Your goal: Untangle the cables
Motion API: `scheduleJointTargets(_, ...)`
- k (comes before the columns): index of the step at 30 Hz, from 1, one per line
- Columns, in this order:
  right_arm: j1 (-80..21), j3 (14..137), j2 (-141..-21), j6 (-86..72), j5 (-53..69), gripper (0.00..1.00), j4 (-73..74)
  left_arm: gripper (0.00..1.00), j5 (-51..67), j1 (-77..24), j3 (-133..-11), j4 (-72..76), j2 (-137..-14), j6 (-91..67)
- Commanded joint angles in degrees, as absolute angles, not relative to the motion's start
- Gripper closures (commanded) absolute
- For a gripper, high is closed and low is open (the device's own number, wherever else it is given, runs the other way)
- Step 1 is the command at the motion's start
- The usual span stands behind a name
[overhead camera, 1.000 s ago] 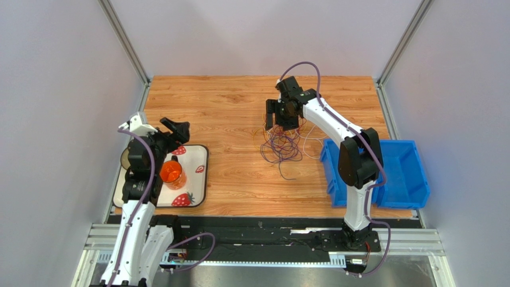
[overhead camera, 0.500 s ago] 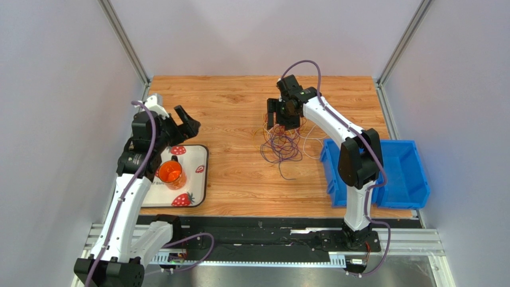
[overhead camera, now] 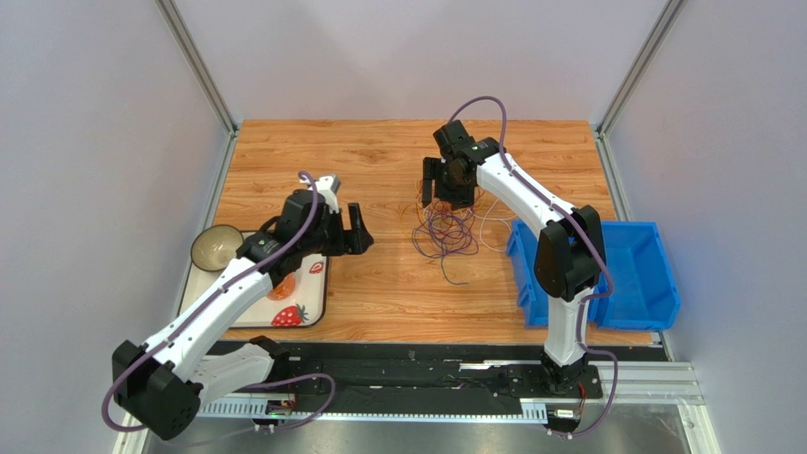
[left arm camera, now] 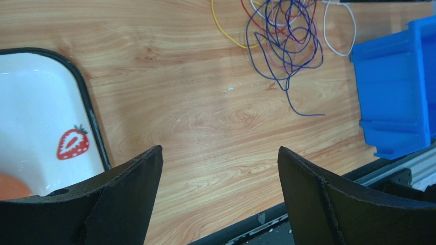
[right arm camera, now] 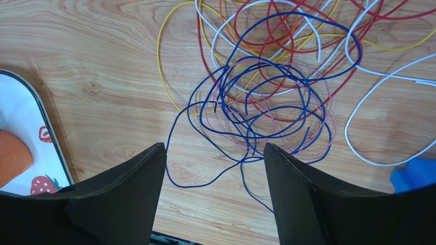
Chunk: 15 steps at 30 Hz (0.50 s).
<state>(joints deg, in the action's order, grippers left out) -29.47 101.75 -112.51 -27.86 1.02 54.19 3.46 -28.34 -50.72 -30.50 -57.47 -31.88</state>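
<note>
While both grippers stand open and empty, nothing is held | cables (overhead camera: 445, 230): one tangled heap on table, just beside bin (overhead camera: 654, 284) | right gripper (right arm camera: 214, 149): above heap, jaws apart | left gripper (left arm camera: 219, 151): jaws apart, by tray (left arm camera: 30, 102), well apart from heap | risk: closing on several overlapped loops would likely drag the whole heap and tighten the knot.

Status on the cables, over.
Left gripper open, empty. Right gripper open over cables. Cables tangled on table. Bin beside, nothing blocking.
</note>
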Motion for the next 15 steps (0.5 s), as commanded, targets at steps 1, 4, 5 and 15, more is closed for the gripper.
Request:
scheduleJointTargets(1,-29.79,105.46,-113.20,-29.79,0.96,0.27,53.70,0.11,1.85,-32.16,-51.59,-22.87,-63.52,-32.26)
scheduleJointTargets(4,-30.06,107.40,-115.83,-29.88,1.58,0.29,52.73,0.14,1.50,-34.10,-53.35,-21.01,-68.01,-31.82)
scheduleJointTargets(5,-30.15,108.36,-116.62,-29.97,1.58,0.30,53.17,0.14,1.23,-34.62,-53.70,-20.57,-68.90,-31.73)
scheduleJointTargets(15,-30.23,112.41,-124.10,-30.76,2.19,0.48,54.58,0.16,-1.84,-36.65,-56.07,-18.37,-73.91,-31.29)
